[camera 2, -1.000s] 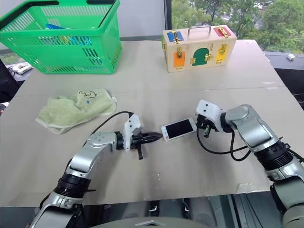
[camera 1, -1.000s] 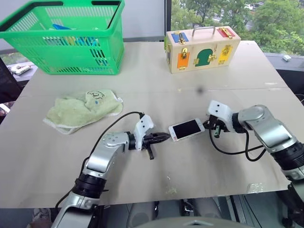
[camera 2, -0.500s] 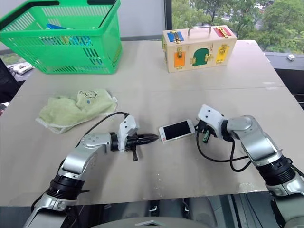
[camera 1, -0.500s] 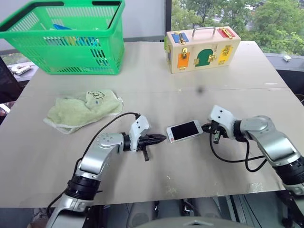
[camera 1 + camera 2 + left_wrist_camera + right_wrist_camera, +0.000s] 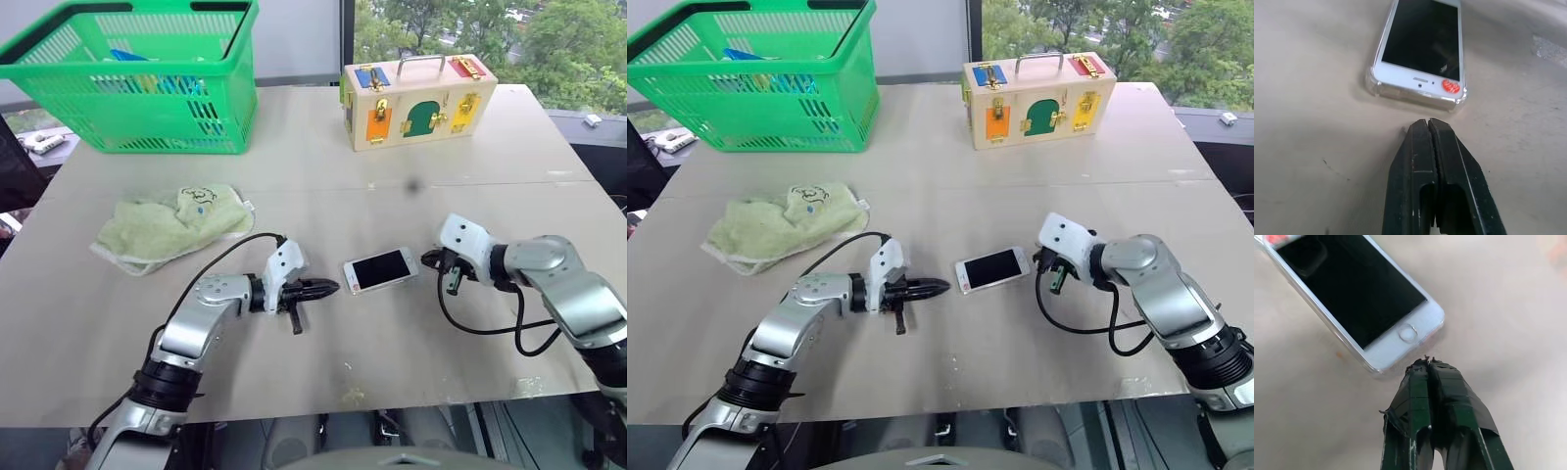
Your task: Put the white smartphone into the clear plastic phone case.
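Small flat white smartphone with black glass screen [image 5: 380,269] lies face up on the beige worktop [image 5: 323,196], about mid-width and nearer the front edge than the back. A thin clear plastic phone case [image 5: 1374,88] shows as a glossy rim around the phone's end and corners; phone appears seated in it, though how fully is hard to judge.

Left end effector [image 5: 328,288]: black fingers pressed together, holding nothing, tip aimed at the phone's left end, just short of it and not touching. Right end effector [image 5: 432,259]: fingers likewise together, empty, tip just beside the phone's home-button end, small gap visible in the wrist view.

Crumpled pale green cloth [image 5: 171,227] lies toward the left edge. Green plastic basket [image 5: 137,73] stands at the back left corner. Wooden latch box with coloured doors [image 5: 416,98] sits toward the back edge, right of centre.
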Robot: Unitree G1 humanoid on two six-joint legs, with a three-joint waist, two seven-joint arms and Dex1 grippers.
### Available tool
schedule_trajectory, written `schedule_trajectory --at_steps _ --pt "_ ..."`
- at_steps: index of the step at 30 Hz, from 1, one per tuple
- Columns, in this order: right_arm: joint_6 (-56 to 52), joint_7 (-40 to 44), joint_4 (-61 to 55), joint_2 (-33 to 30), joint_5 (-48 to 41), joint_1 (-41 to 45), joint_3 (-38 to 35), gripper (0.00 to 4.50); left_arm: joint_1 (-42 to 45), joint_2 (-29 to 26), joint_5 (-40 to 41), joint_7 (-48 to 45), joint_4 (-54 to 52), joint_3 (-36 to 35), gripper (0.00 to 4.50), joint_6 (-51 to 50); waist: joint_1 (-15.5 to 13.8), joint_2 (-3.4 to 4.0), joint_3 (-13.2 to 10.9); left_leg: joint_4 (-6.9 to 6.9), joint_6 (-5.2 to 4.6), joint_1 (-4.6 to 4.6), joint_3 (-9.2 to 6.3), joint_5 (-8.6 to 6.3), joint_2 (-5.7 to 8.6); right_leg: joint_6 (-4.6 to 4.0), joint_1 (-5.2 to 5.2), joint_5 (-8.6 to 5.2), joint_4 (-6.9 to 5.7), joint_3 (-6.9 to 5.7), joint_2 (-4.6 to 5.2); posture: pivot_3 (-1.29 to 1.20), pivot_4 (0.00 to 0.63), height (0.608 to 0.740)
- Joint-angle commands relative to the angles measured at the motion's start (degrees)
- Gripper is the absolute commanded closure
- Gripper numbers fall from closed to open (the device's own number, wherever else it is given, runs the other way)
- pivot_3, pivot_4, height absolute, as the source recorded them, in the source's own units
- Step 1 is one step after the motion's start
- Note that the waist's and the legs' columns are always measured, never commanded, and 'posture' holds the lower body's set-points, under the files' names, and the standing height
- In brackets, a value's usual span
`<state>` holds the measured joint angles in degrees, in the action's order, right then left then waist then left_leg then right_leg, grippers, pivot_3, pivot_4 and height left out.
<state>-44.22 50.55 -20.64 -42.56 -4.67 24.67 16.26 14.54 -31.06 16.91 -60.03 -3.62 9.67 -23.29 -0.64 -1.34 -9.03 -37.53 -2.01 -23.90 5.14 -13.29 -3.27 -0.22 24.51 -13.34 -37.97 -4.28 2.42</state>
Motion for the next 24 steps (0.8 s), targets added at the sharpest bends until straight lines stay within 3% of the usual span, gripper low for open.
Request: schedule_trajectory --at_steps 1,6,11,18,24 --pt "-0.51 0.09 -3.29 1.74 -0.32 1.15 2.9 4.47 0.93 0.41 -0.12 -0.33 0.06 0.7 4.5 1.33 -0.02 0.0 0.0 0.0 0.0 0.0 0.0 0.0 0.0 0.0 0.0 0.0 0.0 0.0 -0.01 0.0 0.15 0.74" --pt "-1.06 -0.13 -4.21 3.59 -0.76 1.36 4.69 4.47 1.61 0.71 -0.12 -0.04 0.26 1.09 4.5 1.54 -0.13 0.0 0.0 0.0 0.0 -0.01 0.01 0.0 0.01 0.0 0.01 0.0 0.0 0.0 -0.01 0.0 0.15 0.74" --pt "-1.96 -0.66 -4.63 3.96 -2.67 1.39 1.83 4.47 1.28 -0.01 0.12 0.09 -0.8 0.84 4.5 1.01 -0.1 0.0 0.0 -0.01 0.0 -0.01 0.02 0.0 0.03 0.0 0.01 0.0 0.0 0.02 0.02 0.0 0.15 0.74" --pt "-2.66 -2.85 -2.52 -0.29 -1.01 2.52 -1.78 4.47 2.08 0.04 0.0 0.46 -0.35 1.11 4.5 0.88 -0.13 0.0 0.0 -0.01 0.0 -0.01 0.02 0.0 0.03 0.0 0.01 0.0 0.0 0.01 0.02 0.0 0.15 0.74" --pt "-2.5 -3.41 -1.64 -1.69 1.63 3.01 2.03 4.47 2.0 0.03 -0.1 0.59 -0.28 1.28 4.5 1.07 -0.01 0.0 0.0 0.0 0.0 -0.01 0.02 0.0 0.02 0.0 0.02 0.0 0.0 0.03 0.0 0.0 0.15 0.74"
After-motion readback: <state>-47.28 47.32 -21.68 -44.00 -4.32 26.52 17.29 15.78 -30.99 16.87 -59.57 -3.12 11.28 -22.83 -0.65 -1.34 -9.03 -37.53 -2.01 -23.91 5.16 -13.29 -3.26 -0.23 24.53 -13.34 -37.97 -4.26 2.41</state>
